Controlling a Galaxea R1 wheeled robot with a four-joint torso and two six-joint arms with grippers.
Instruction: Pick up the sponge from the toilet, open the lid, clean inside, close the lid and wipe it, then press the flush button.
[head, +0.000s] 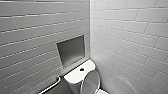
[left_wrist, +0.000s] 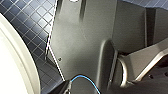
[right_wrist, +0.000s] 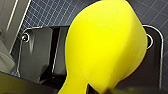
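Note:
The white toilet (head: 75, 77) stands in the corner at the bottom of the head view, with a dark round flush button (head: 81, 69) on its tank top. Its oval lid (head: 91, 80) stands raised against the tank. In the right wrist view the bright yellow sponge (right_wrist: 107, 47) looms large and squeezed, pinched at its narrow end by my right gripper (right_wrist: 86, 88), which is shut on it. A curved white edge of the toilet (left_wrist: 12, 62) shows in the left wrist view, with nothing held by the left gripper.
White tiled walls meet in a corner behind the toilet. A recessed grey niche (head: 71, 50) sits in the left wall above the tank, and a metal grab bar (head: 51, 86) runs below it. The floor is dark blue tile (left_wrist: 27, 20).

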